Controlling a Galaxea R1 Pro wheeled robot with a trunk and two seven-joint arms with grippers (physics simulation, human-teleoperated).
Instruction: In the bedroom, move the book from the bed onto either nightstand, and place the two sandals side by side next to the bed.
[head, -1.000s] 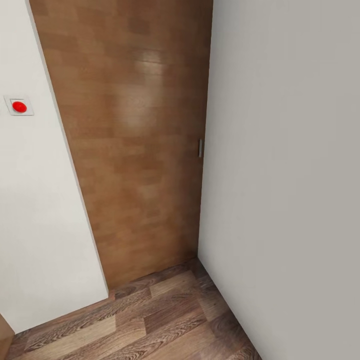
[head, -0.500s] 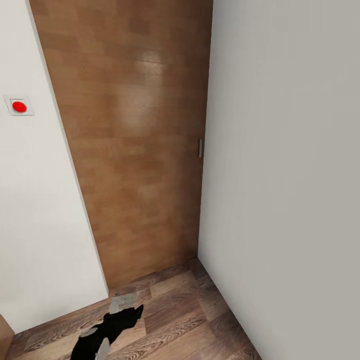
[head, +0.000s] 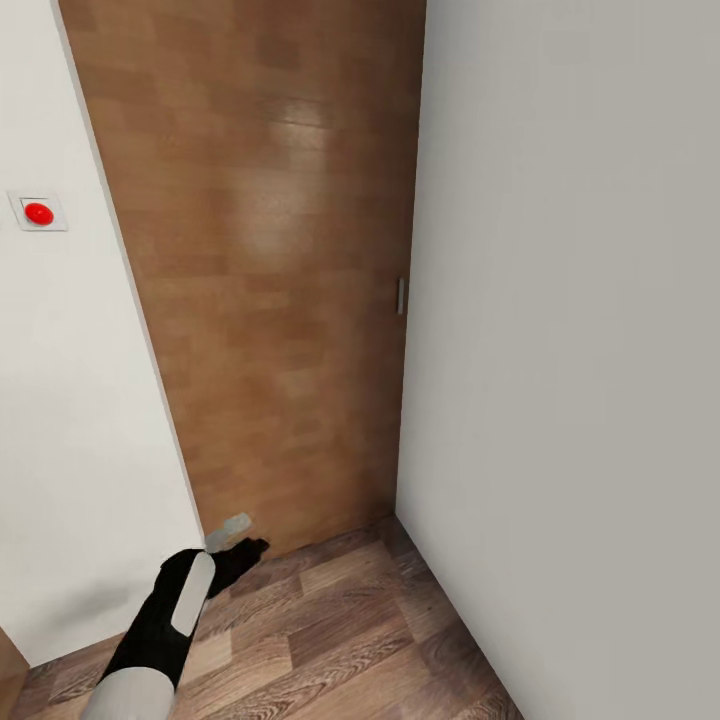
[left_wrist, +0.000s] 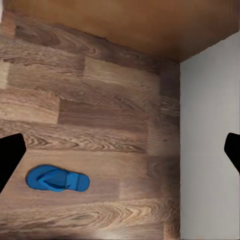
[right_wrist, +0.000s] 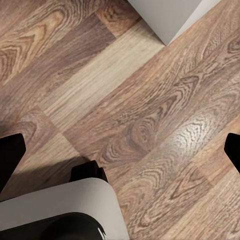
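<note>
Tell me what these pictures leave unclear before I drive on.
- Left gripper, head view: small and end-on, so its opening is unreadable there; the left wrist view shows fingers cut by both edges, wide apart.
- Blue sandal, left wrist view: one lies on the floor; its strap detail is blurred.
- Door, head view: closed, hiding whatever lies behind it.

A bright-blue sandal (left_wrist: 57, 179) lies on the floor (left_wrist: 100, 100) of brown wood-grain planks — some darker, some paler. The door (head: 270, 270) is warm orange-brown with a faint patchwork and a pale sheen. White walls (head: 570, 350); one carries a red button (head: 38, 213) on a white plate. The left arm (head: 165, 625) is black with light-grey panels — its fingers (left_wrist: 10, 155) black.
</note>
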